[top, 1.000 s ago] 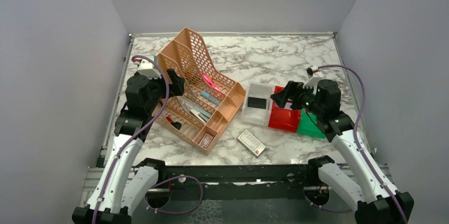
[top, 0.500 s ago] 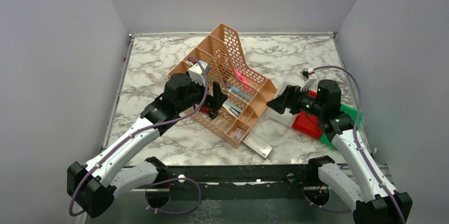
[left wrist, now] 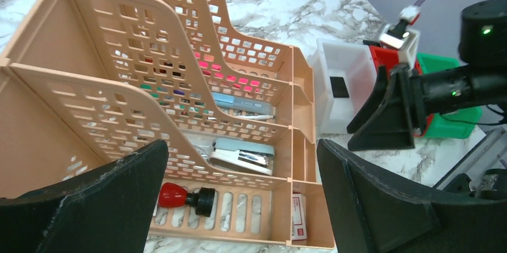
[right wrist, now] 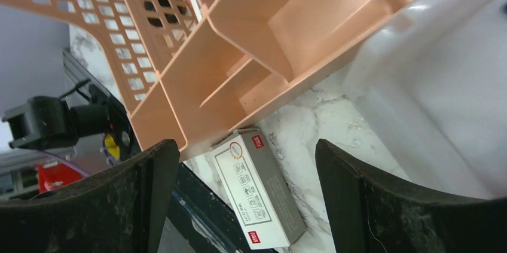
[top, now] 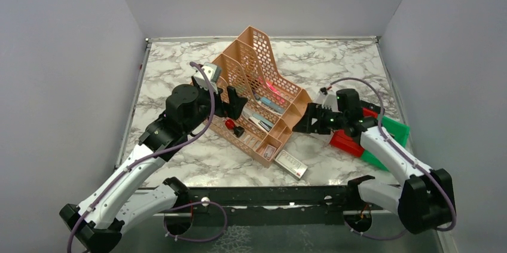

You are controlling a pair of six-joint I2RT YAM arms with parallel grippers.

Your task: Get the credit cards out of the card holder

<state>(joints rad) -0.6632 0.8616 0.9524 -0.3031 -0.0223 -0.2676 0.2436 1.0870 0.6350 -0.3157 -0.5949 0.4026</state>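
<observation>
Reach decides the next move: the card holder [left wrist: 339, 86] — as I judge it, the flat black rectangle on the floor of the white bin [left wrist: 359, 64], though it is too small to be sure — lies just beside the right gripper [top: 309, 122], off to its side and not between its fingers. Its long axis seems to run along the bin's length. No cards show outside it. The right arm is clearly nearer. The left gripper [top: 232, 101] hangs at the far side of the peach organizer [top: 257, 67], well apart from the bin, with the organizer between them.

Both grippers stand wide apart and hold nothing; the right wrist view shows only the organizer's corner and a whitish box [right wrist: 254, 196] between its fingers.

Against 1 second ago, the organizer has slid right and turned, the red bin [top: 347, 143] and green bin [top: 396, 128] are pushed right, the left arm has swung in from the table's [top: 173, 73] left edge, and the right gripper has dropped low.
</observation>
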